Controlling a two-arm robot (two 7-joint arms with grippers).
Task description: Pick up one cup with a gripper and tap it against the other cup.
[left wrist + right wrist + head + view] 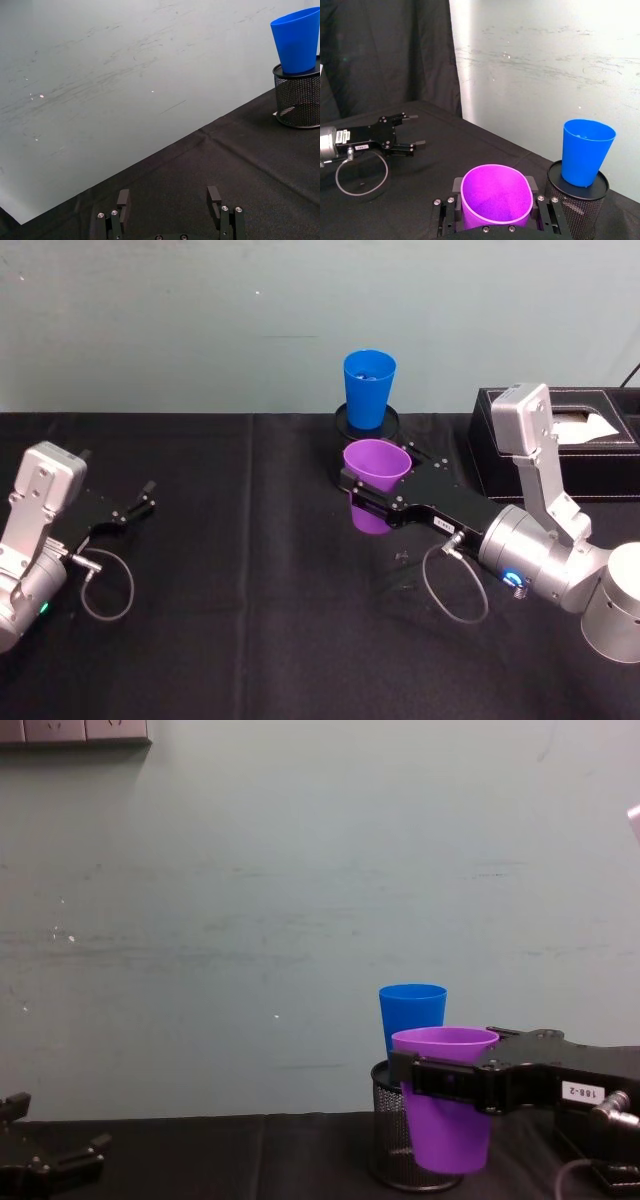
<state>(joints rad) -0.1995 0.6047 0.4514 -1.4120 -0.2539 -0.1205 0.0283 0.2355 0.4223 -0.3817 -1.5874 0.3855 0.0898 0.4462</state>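
Purple cup (377, 462): gripped upright by the right gripper (368, 498), fingers closed on it — just before the blue cup (368, 388).
Blue cup: seated atop the mesh holder (572, 207).
Left gripper (141, 498): spread open, empty — far left.

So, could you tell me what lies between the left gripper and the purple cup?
Bare black cloth, from left gripper to purple cup, in the head view.
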